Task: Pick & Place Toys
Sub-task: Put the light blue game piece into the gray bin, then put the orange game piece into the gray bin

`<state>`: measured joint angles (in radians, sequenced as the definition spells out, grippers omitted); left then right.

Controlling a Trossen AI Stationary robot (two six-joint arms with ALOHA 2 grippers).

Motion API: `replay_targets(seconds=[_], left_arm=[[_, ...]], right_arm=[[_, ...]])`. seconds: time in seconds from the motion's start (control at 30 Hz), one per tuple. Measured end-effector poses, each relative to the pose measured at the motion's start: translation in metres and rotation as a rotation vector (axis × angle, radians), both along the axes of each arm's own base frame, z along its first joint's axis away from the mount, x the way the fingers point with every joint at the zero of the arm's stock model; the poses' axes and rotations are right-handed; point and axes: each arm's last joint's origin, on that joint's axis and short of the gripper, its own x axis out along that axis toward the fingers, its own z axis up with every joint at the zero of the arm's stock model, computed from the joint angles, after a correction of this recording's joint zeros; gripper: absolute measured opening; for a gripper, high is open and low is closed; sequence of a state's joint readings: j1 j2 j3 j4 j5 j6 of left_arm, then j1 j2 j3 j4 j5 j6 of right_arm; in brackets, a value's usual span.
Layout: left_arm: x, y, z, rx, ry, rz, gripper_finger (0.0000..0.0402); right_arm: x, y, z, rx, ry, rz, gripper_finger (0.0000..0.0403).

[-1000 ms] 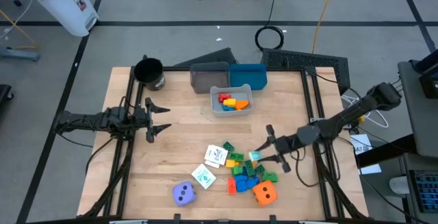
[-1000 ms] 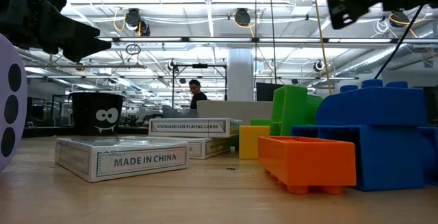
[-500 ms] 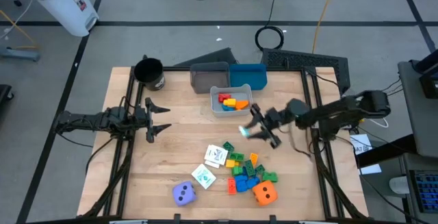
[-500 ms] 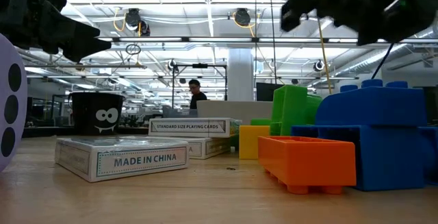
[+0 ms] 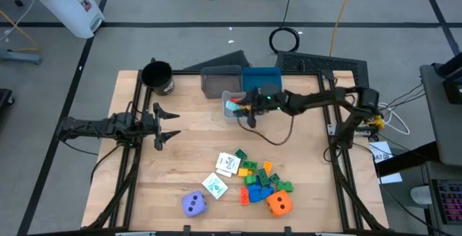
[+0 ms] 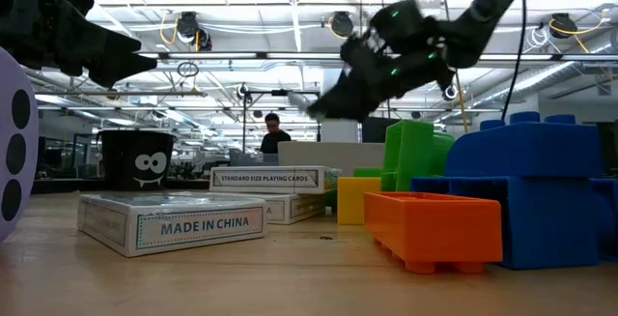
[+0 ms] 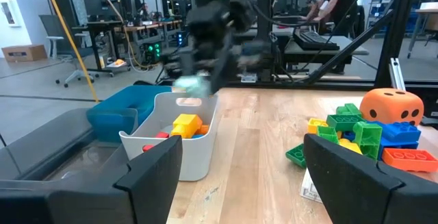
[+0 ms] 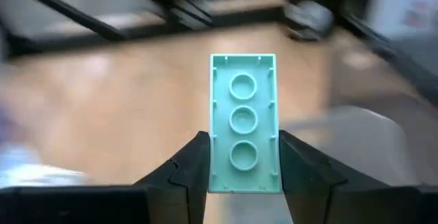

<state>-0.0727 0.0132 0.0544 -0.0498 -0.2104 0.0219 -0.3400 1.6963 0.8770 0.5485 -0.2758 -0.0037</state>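
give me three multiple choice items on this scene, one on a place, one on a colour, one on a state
1. Where is the right pincer?
A. over the small grey bin
B. over the black cup
C. by the purple die

2. What colour is the block in the right pincer?
A. red
B. pale mint green
C. orange

3. How is the left pincer?
A. shut on a card
B. holding a die
C. open and empty

Answers:
1 A, the high view shows it at the bin beside the blue bin.
2 B, the right wrist view shows a pale mint block between its fingers.
3 C, its fingers stand spread with nothing between them.
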Motion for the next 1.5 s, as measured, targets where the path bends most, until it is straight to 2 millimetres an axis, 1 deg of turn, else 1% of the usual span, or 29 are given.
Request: replay_targets(seconds=[0.1, 0.2, 0.3, 0.4, 0.47, 0.63, 0.77, 0.9, 1.0, 1.07, 1.13, 1.3, 1.43, 1.5], left_arm=[[0.0, 0.0, 0.0, 0.0, 0.0, 0.0, 0.031], [0.0, 0.0, 0.0, 0.0, 0.0, 0.0, 0.031], [0.0, 0.0, 0.0, 0.0, 0.0, 0.0, 0.031], [0.0, 0.0, 0.0, 0.0, 0.0, 0.001, 0.031], [0.0, 0.0, 0.0, 0.0, 0.0, 0.0, 0.031], [0.0, 0.0, 0.0, 0.0, 0.0, 0.0, 0.031], [0.0, 0.0, 0.0, 0.0, 0.0, 0.0, 0.031], [0.0, 0.0, 0.0, 0.0, 0.0, 0.0, 0.031], [0.0, 0.0, 0.0, 0.0, 0.0, 0.0, 0.031], [0.0, 0.0, 0.0, 0.0, 0.0, 0.0, 0.031], [0.0, 0.0, 0.0, 0.0, 0.0, 0.0, 0.031], [0.0, 0.0, 0.0, 0.0, 0.0, 0.0, 0.031], [0.0, 0.0, 0.0, 0.0, 0.0, 0.0, 0.031], [0.0, 0.0, 0.0, 0.0, 0.0, 0.0, 0.031]], right_arm=[[0.006, -0.01, -0.016, -0.017, 0.066, -0.02, 0.0135], [0.011, -0.013, -0.027, -0.049, 0.1, -0.03, 0.0146], [0.014, -0.016, -0.031, -0.103, 0.122, -0.094, 0.0167], [0.015, -0.014, -0.03, -0.133, 0.126, -0.147, 0.019], [0.014, -0.011, -0.027, -0.116, 0.122, -0.149, 0.0206], [0.009, -0.002, -0.007, -0.1, 0.112, -0.139, 0.0239], [0.004, 0.008, 0.01, -0.092, 0.104, -0.125, 0.0259], [-0.005, 0.017, 0.025, -0.039, 0.122, -0.122, 0.0276], [-0.01, 0.035, 0.035, -0.017, 0.143, -0.085, 0.028], [-0.01, 0.052, 0.04, -0.023, 0.14, -0.027, 0.0279], [-0.012, 0.073, 0.04, -0.023, 0.162, 0.037, 0.0277], [-0.019, 0.13, 0.031, 0.036, 0.297, 0.181, 0.0276], [-0.033, 0.175, 0.022, 0.049, 0.421, 0.304, 0.0278], [-0.04, 0.194, 0.02, 0.036, 0.46, 0.365, 0.0278]])
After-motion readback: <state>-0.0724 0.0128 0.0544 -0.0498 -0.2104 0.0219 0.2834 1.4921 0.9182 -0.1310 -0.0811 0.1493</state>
